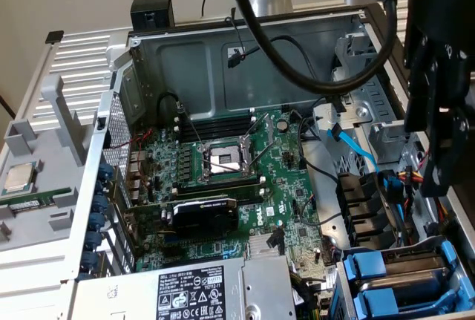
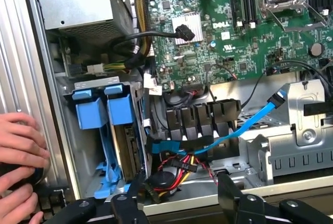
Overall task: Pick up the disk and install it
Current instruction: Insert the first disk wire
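Note:
Two blue carrier frames point(image 1: 378, 279) point(image 2: 99, 110) stand side by side in the drive cage at the case's corner. Between them in the exterior view shows the grey metal of the disk point(image 1: 417, 260), seated in the cage. My gripper point(image 1: 439, 175) point(image 2: 182, 195) hangs above the case floor beside that cage, near the red and yellow power wires point(image 2: 179, 168). Its black fingers point(image 2: 136, 195) stand wide apart with nothing between them, and it touches no carrier.
A person's hands are around a dark object outside the case, beside its edge. A blue data cable point(image 2: 250, 122) crosses the floor. The motherboard point(image 1: 223, 186), a grey power supply box point(image 1: 193, 290) and a loose processor chip point(image 1: 18, 177) on the side panel are in view.

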Action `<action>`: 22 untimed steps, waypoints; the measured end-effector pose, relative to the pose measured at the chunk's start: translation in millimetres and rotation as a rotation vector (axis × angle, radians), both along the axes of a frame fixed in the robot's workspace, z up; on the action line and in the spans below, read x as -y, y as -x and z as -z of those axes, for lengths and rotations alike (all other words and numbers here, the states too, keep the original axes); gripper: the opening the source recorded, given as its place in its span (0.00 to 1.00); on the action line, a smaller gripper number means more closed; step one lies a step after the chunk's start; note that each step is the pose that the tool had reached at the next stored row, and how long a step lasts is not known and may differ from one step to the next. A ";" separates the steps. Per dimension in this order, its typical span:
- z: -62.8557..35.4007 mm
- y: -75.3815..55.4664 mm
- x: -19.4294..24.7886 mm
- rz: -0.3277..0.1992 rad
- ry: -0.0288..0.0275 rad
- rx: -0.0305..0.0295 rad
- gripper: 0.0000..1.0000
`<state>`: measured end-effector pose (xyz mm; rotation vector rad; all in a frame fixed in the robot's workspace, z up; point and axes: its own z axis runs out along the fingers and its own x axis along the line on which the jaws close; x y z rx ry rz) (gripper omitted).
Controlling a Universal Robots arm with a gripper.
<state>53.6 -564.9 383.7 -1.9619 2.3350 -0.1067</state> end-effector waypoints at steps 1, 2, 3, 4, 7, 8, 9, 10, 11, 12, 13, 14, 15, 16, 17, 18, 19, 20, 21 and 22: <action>1.9 0.1 -0.5 0.002 0.0007 0.0000 0.65; 3.7 0.1 -1.1 0.003 0.0012 0.0000 0.71; 5.5 0.2 -1.6 0.005 0.0018 0.0000 0.71; 7.4 0.2 -2.2 0.007 0.0023 0.0000 0.71; 12.8 0.3 -2.7 0.024 0.0026 0.0000 0.71; 14.6 0.3 -2.7 0.038 0.0025 0.0000 0.71; 16.4 0.3 -2.7 0.053 0.0026 0.0000 0.71; 18.3 0.3 -2.7 0.069 0.0026 -0.0001 0.71; 20.1 0.3 -2.7 0.085 0.0026 -0.0001 0.71; 21.9 0.4 -2.7 0.096 0.0025 -0.0001 0.71; 23.8 0.8 -3.0 0.101 0.0025 -0.0001 0.71; 25.3 1.2 -3.3 0.104 0.0027 -0.0001 0.71; 27.1 1.6 -3.5 0.107 0.0028 -0.0001 0.71; 28.9 2.4 -3.6 0.112 0.0025 -0.0001 0.71; 30.4 2.6 -3.7 0.120 0.0026 0.0002 0.71; 31.4 2.6 -3.7 0.130 0.0026 0.0009 0.71; 32.3 2.6 -3.7 0.144 0.0026 0.0013 0.71; 33.0 2.6 -3.7 0.159 0.0027 0.0015 0.71; 34.0 2.7 -3.7 0.174 0.0024 0.0018 0.71; 35.2 2.7 -3.6 0.186 0.0022 0.0022 0.71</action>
